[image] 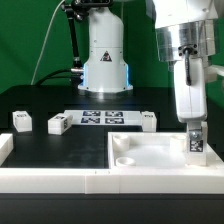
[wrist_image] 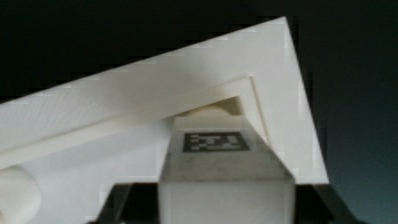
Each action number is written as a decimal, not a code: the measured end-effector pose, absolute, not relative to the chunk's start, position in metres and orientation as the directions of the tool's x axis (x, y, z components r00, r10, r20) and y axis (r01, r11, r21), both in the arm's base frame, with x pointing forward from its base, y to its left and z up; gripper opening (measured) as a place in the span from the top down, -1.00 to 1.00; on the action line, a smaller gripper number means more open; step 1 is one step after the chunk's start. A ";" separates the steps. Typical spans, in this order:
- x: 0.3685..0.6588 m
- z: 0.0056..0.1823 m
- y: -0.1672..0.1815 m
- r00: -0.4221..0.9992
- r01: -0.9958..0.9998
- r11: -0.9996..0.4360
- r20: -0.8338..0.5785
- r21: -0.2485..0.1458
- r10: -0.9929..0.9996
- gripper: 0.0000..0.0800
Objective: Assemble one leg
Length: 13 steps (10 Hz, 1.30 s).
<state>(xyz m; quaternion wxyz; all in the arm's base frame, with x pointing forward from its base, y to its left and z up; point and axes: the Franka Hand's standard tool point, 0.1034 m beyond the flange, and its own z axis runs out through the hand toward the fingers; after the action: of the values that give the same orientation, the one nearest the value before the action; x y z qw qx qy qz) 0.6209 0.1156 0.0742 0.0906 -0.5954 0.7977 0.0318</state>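
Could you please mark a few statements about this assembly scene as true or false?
1. The claw holds a leg upright over the large white square piece. True.
2. Three other legs lie on the black table. True: at and.
3. The marker board is stacked on the square piece. False: it lies flat on the table behind it.
4. The held leg lies on its side. False: it stands vertical.
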 end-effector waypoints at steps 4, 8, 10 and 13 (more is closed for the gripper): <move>0.620 0.074 0.114 0.007 -0.995 0.008 -0.160 -0.095 -0.987 -0.56; 0.619 0.075 0.121 0.392 -0.917 -0.378 -0.121 -0.124 -0.912 -0.62; 0.618 0.072 0.119 0.587 -0.807 -0.574 -0.088 -0.140 -0.805 -0.62; 0.618 0.072 0.117 0.823 -0.566 -0.814 -0.025 -0.129 -0.568 -0.62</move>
<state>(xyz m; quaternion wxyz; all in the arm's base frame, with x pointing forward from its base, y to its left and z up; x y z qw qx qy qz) 0.6178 0.1170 0.0717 0.0656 -0.9523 0.2978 -0.0072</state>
